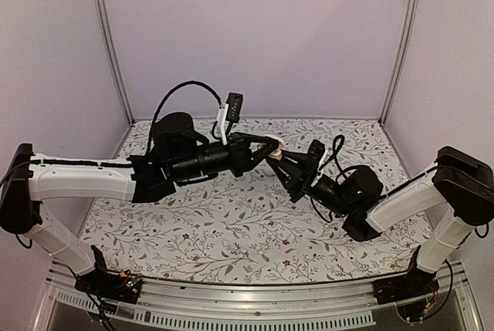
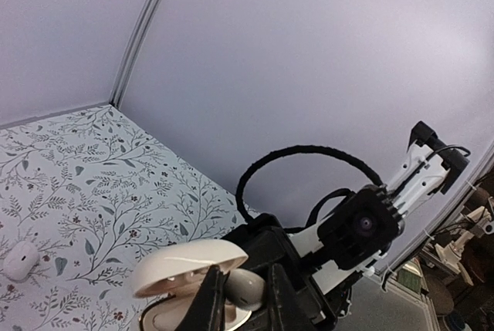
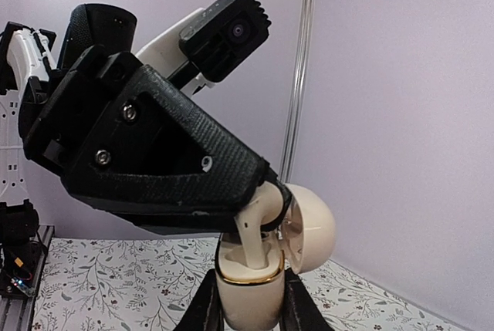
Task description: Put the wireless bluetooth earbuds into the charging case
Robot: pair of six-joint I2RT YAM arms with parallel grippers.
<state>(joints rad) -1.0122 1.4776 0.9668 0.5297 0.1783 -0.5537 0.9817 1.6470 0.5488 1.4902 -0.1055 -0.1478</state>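
Hovering above the table (image 1: 231,223), the right gripper (image 3: 248,312) has its jaws clamped on the open case (image 3: 245,288), held upright. The left gripper (image 2: 245,306) pinches an earbud (image 2: 245,286) between its jaws, stem reaching down into the case's opening. A second earbud (image 2: 21,260) lies on the table, well apart.

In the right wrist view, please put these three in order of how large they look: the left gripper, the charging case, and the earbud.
1. left gripper: clearly the largest.
2. charging case, with its lid open.
3. earbud: the smallest, though the gripper hides part of it.
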